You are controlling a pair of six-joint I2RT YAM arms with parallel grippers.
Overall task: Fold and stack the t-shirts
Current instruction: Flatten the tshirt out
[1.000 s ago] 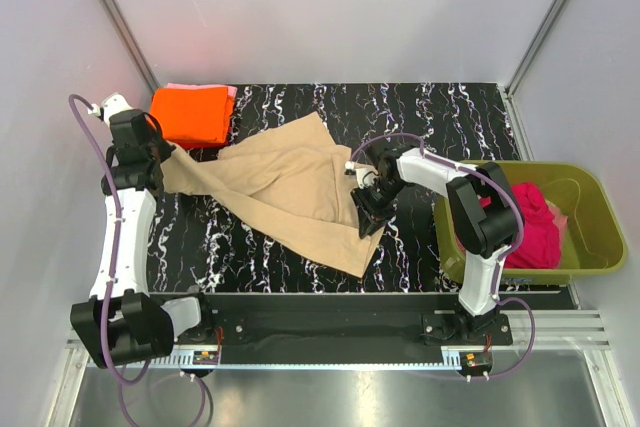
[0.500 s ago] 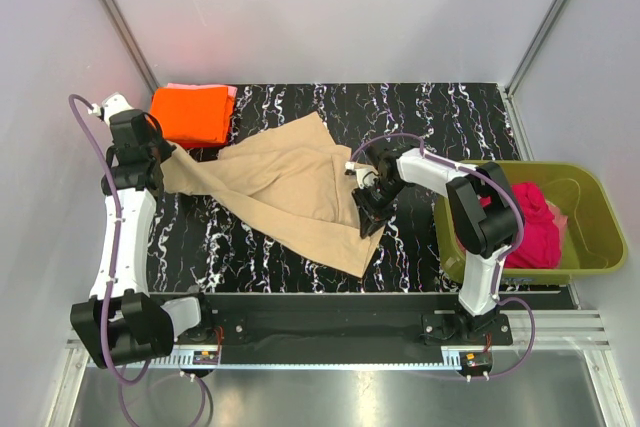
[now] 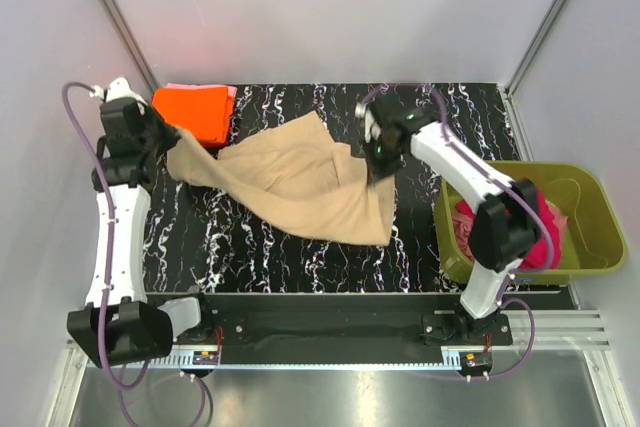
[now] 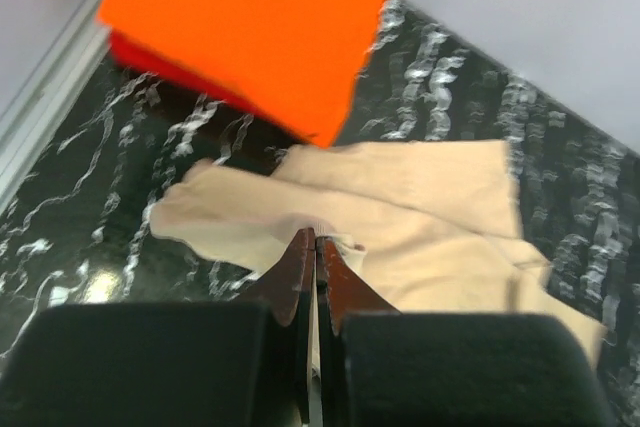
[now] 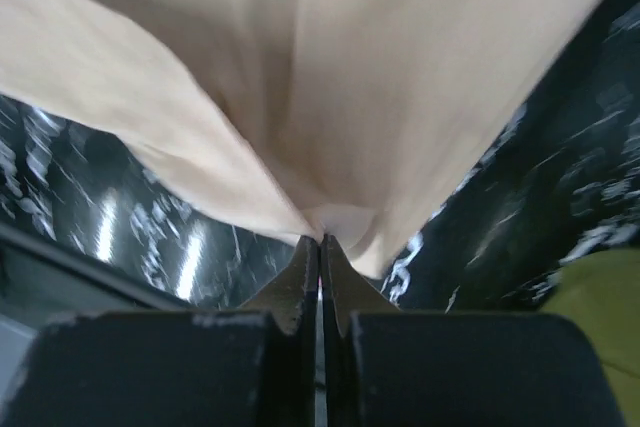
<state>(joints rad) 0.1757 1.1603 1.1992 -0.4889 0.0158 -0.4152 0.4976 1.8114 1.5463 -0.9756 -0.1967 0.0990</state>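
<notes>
The left gripper [image 4: 315,239] is pinched tight on the 9 o'clock corner of the tan t-shirt [image 3: 290,182]. The right gripper [image 5: 320,239] is clamped on its 2 o'clock edge, and the cloth spreads between them over the marbled table [image 3: 300,257]. At the table's 10 o'clock the folded orange t-shirt [image 3: 190,112] lies on a pink t-shirt [image 3: 232,92]. At 3 o'clock the magenta t-shirt [image 3: 545,222] sits in the olive tub [image 3: 595,202].
</notes>
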